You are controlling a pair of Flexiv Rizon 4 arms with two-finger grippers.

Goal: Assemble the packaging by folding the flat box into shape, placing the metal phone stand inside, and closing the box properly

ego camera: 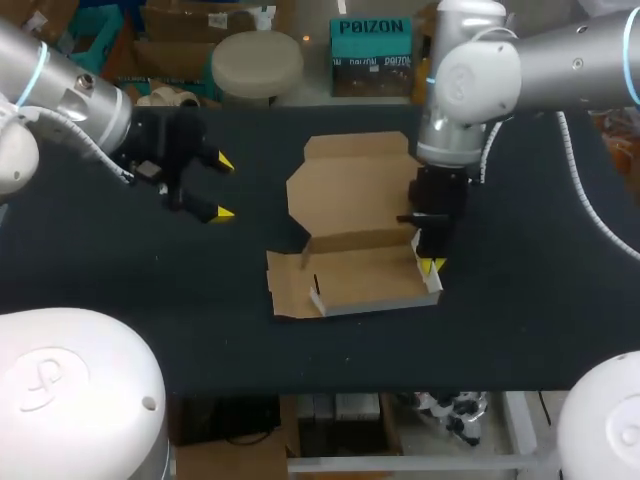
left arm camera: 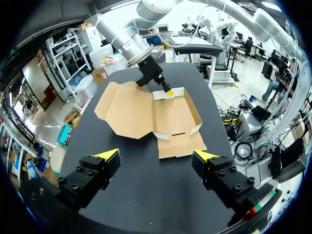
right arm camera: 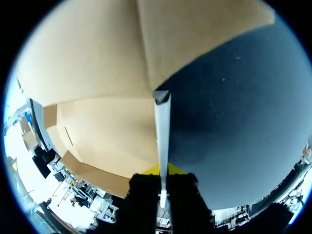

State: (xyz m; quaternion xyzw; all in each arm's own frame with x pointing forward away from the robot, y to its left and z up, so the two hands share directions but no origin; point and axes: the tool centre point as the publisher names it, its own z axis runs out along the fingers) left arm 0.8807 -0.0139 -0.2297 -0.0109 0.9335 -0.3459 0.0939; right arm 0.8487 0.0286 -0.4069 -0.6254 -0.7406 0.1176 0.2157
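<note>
Dark tabletop spreads across the scene, and you see the cardboard box near its middle, partly folded: the lid panel is spread open behind a shallow tray with raised walls. Your right gripper stands over the tray's right side wall, with both yellow-tipped fingers pinching that thin upright wall between them (the wrist camera shows it edge-on). Your left gripper hangs over bare table well apart from the box, fingers spread wide, holding nothing.
</note>
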